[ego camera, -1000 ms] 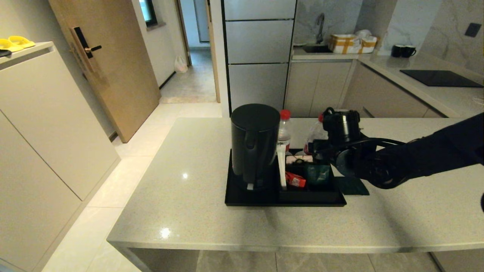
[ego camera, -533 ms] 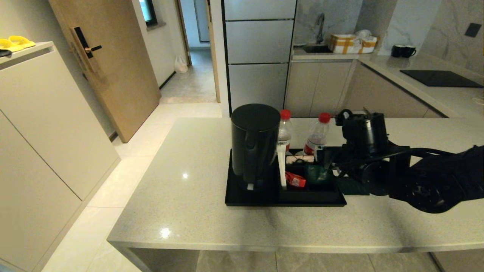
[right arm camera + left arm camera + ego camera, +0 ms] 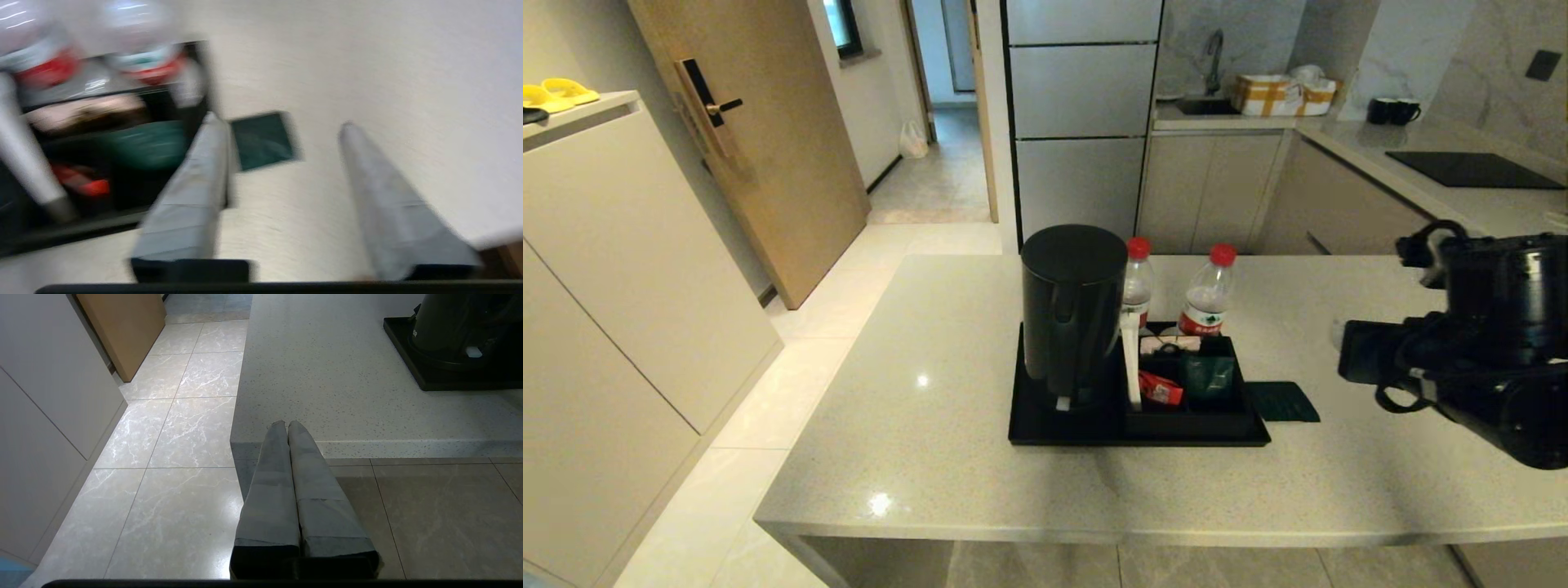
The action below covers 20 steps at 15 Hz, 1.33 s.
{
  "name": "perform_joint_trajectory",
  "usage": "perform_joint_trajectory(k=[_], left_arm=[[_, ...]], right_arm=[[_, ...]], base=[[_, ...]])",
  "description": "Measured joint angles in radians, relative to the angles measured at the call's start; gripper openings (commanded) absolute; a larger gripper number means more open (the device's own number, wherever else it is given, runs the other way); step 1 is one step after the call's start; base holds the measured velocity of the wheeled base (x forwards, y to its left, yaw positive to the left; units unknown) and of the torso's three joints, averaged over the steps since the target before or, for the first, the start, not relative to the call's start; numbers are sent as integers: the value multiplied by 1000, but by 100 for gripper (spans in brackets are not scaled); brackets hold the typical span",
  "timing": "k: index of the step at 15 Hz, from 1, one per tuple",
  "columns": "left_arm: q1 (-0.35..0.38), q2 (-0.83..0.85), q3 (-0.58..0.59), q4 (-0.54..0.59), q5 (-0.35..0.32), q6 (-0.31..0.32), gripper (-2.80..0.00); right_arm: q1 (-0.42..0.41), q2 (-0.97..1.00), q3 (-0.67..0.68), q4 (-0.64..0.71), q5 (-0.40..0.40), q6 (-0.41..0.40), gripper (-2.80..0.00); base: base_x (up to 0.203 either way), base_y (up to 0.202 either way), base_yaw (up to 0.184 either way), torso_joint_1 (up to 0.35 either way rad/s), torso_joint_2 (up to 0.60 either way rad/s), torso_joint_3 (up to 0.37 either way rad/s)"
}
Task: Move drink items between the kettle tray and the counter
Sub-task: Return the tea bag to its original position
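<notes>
Right end effector [image 3: 282, 122] hangs open and empty over the table [image 3: 931, 457], moving away to the right from the tray and the green packet [image 3: 1282, 402]; left end effector [image 3: 288, 424] parked closed

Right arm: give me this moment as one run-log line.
right gripper: open, empty, above counter | green packet: on counter beside tray | left gripper: shut, parked off counter edge

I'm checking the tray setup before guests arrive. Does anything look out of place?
One thing: a dark green packet lies flat on the counter, just off the black tray, while a similar green packet sits in the sachet box. Kettle and both bottles stand upright.
</notes>
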State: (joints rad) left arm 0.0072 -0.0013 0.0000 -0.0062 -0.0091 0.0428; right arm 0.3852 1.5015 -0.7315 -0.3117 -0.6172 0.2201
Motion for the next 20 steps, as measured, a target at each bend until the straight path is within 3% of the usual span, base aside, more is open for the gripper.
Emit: perform_joint_trajectory(k=[5, 7, 12, 20], left_arm=[[0, 0, 0, -1, 0, 0, -280], [0, 0, 0, -1, 0, 0, -280], [0, 0, 0, -1, 0, 0, -280], [0, 0, 0, 0, 0, 0, -280]], right_arm=[[-78, -78, 110, 28, 15, 62, -280], [-86, -82, 168, 28, 53, 107, -280], [-101, -61, 216, 27, 152, 130, -280], [-200, 166, 98, 23, 416, 165, -280]], base=[[0, 0, 0, 0, 0, 0], [0, 0, 0, 0, 0, 0], [0, 0, 0, 0, 0, 0], [0, 0, 0, 0, 0, 0]])
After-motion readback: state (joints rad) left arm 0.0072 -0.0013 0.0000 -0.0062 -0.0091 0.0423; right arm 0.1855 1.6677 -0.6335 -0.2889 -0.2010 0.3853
